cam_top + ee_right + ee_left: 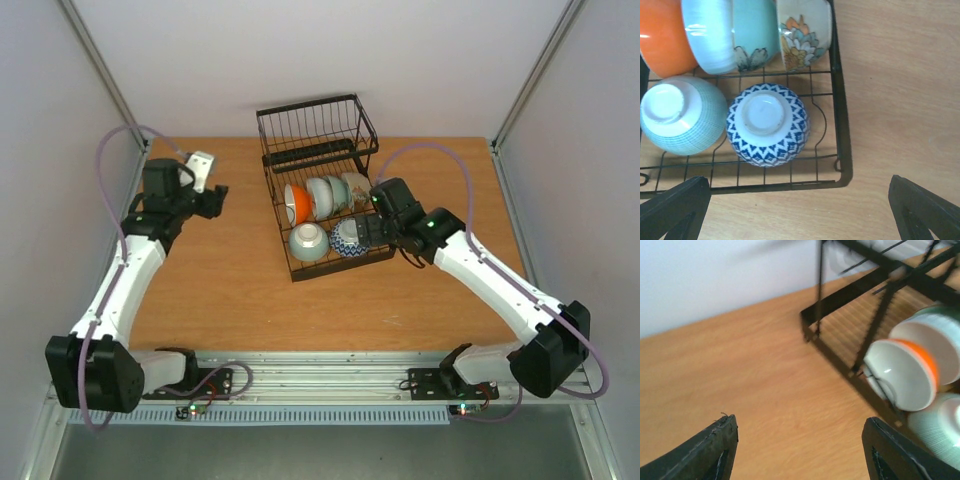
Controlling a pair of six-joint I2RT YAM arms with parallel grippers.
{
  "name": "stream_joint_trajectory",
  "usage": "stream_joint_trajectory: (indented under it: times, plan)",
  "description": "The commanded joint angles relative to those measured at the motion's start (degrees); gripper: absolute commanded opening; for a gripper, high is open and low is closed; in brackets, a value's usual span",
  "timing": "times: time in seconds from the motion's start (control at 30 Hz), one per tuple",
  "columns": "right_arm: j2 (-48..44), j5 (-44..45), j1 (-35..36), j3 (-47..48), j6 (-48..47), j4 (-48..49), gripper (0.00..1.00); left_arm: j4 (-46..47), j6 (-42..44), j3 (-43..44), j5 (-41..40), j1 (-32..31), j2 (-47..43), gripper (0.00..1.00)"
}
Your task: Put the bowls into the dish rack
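Black dish rack (318,190), bowls (768,124) inside near edge

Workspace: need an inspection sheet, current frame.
Surface: wooden table, bare around the rack.
Job's things: six bowls in the rack; orange bowl, three more beside it on edge; green bowl and blue-patterned bowl upside down in front.
Clutter: nothing seen.
Grippers: left gripper open, empty, away from rack; right gripper wide open, empty, at the patterned bowl.
Cables: purple cable looped along each arm.
Surroundings: white enclosure walls.
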Motion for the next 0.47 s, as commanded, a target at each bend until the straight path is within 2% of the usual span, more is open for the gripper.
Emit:
stream_joint_trajectory:
  times: [0.0,0.13,0.43]
  plan:
    - [-3.3,-0.4,-3.6,-2.1,1.5,0.7,0.99,4.7,-4.1,-5.6,6.9,9.3,-1.8,0.69]
    - [-4.7,1.6,-7.5,-3.4,1.3,0.1,0.99,8.3,-5.7,-10.5,8.9,12.7,-2.8,0.69]
    - [-6.3,-1.0,-17.8,-6.6,2.9,0.8,0.99,17.0,-8.8,-15.7,5.7,13.5,-2.6,0.69]
